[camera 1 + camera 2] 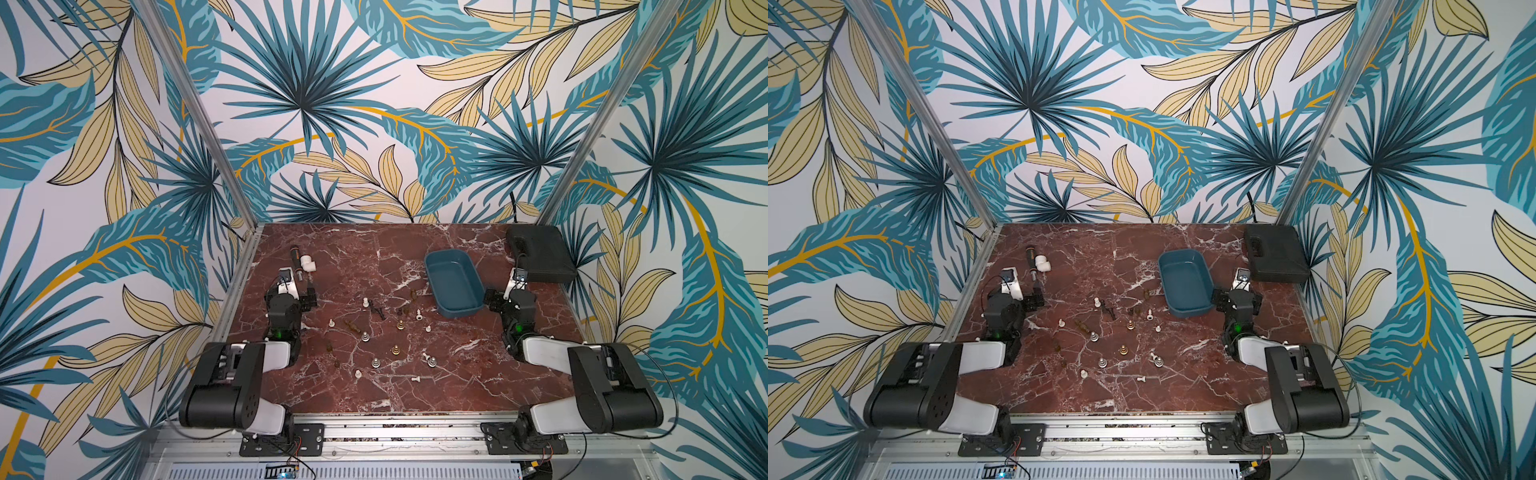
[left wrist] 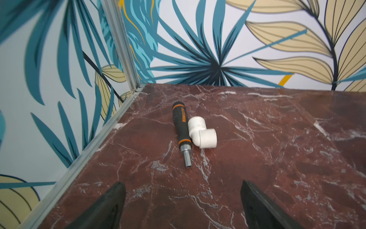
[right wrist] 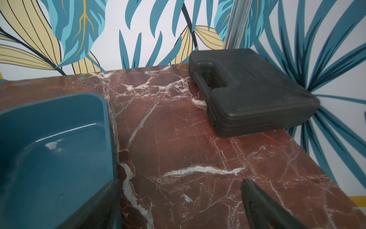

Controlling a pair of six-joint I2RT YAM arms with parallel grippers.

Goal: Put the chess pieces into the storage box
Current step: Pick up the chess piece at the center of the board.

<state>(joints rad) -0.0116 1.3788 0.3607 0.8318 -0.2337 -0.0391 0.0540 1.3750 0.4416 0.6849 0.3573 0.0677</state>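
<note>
Chess pieces [image 1: 395, 351]: about 20, scattered across the centre in both top views. None are in the storage box [image 1: 455, 286], far right.
Left wrist view: left gripper [image 2: 182, 185] spread wide, empty, facing screwdriver [image 2: 181, 128] and pipe elbow [image 2: 202, 132].
Right wrist view: right gripper [image 3: 178, 184] spread wide, empty, just beside the storage box.
Advice: take 1 upright piece from above.

Walls [image 1: 374, 104] on three sides: white, printed with teal palm fronds, beige leaves, yellow stems. Two aluminium posts [image 1: 198, 112] stand at the table's [image 1: 415, 395] back corners. Tabletop red-brown marble pattern, white veins. Aluminium rail [image 1: 395, 424] along front edge. Light even, apparently from overhead.
</note>
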